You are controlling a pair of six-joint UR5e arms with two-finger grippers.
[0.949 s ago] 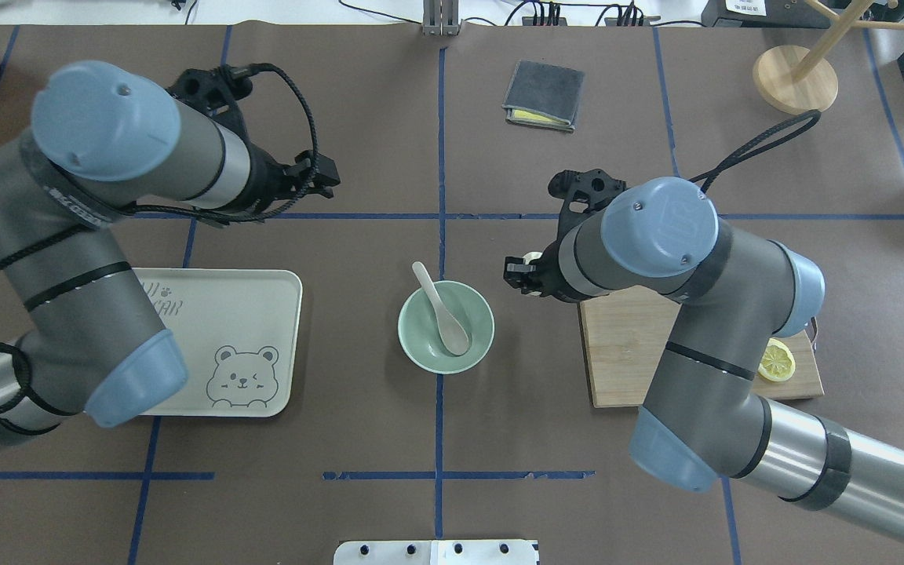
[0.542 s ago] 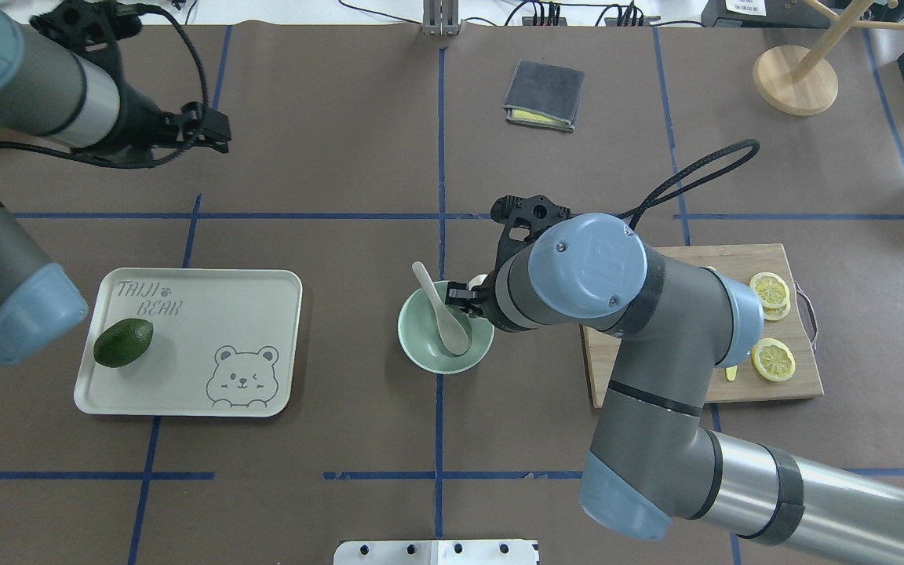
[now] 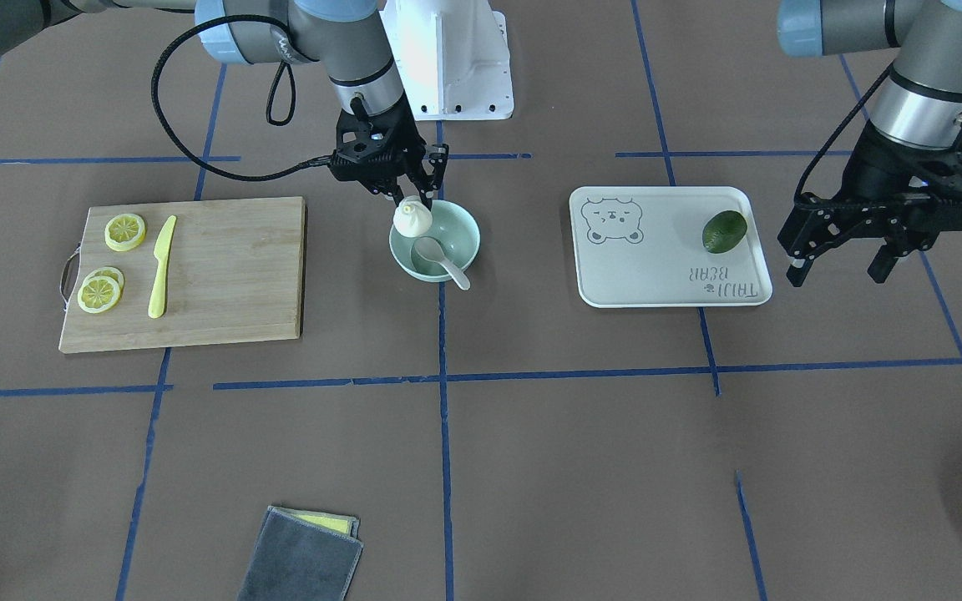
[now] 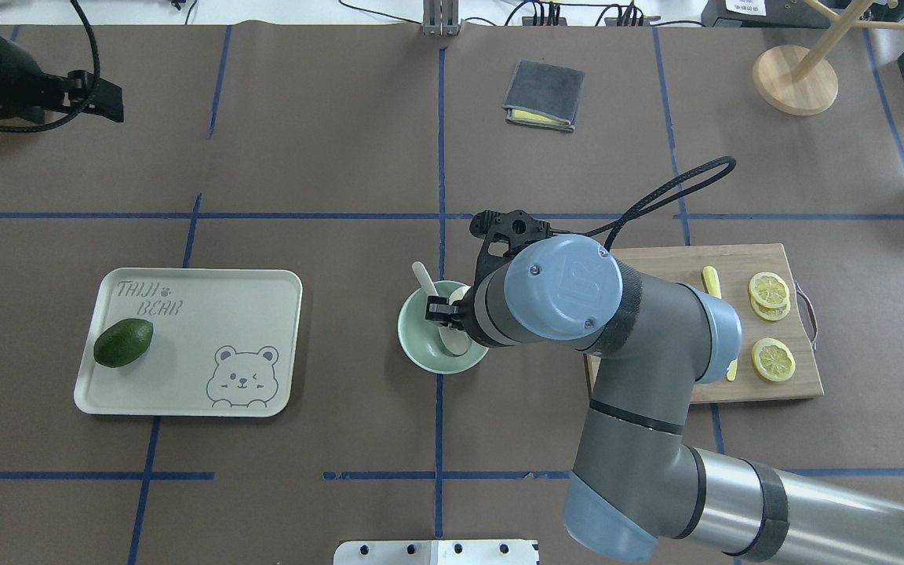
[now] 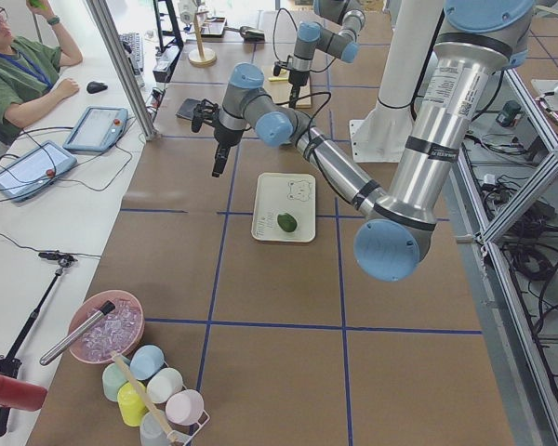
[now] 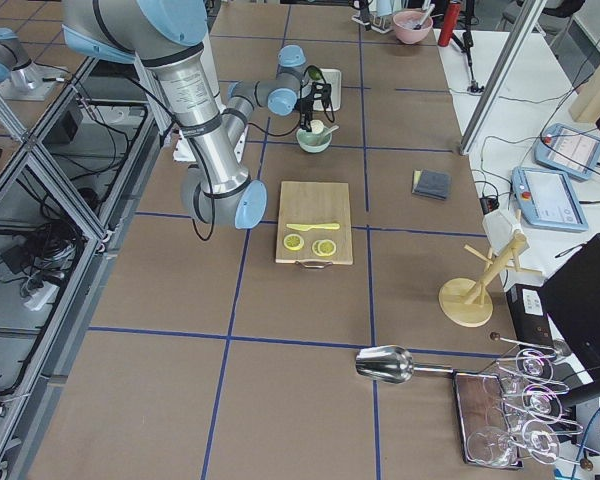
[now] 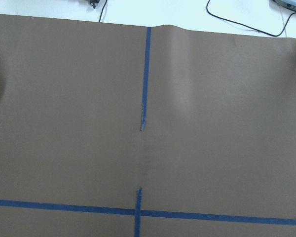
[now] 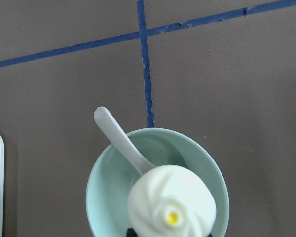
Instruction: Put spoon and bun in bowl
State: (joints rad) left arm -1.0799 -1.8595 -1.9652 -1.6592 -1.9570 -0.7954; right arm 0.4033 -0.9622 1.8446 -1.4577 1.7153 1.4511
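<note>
- I see the brown-papered table (image 3: 531, 467) crossed with blue tape lines.
- Wooden cutting board (image 3: 230, 275) on the robot's right side, flat on the table.
- Pale tray (image 3: 656, 275) with a bear print on the robot's left side, well apart from the bowl.
- Left gripper (image 3: 837, 265) hangs beyond the tray's outer edge with its fingers spread and nothing between them.
- Right gripper (image 3: 415, 204) is over the bowl and pinching the bun.
- Mint-green bowl (image 3: 458, 232) sits between board and tray, by the centre tape line.
- Grey folded cloth (image 3: 301, 559) on the operators' side, far from everything else.
- Yellow knife (image 3: 161, 267) lies on the board, beside the lemon slices (image 3: 101, 292).
- Dark green fruit (image 3: 725, 231) lies on the tray, at its end away from the bowl.
- Spoon (image 3: 429, 249) has its scoop inside the bowl, with the handle leaning out over the rim.
- Bun (image 3: 412, 221) is held over the board-side part of the bowl, pleats up. It doesn't touch the bowl.
</note>
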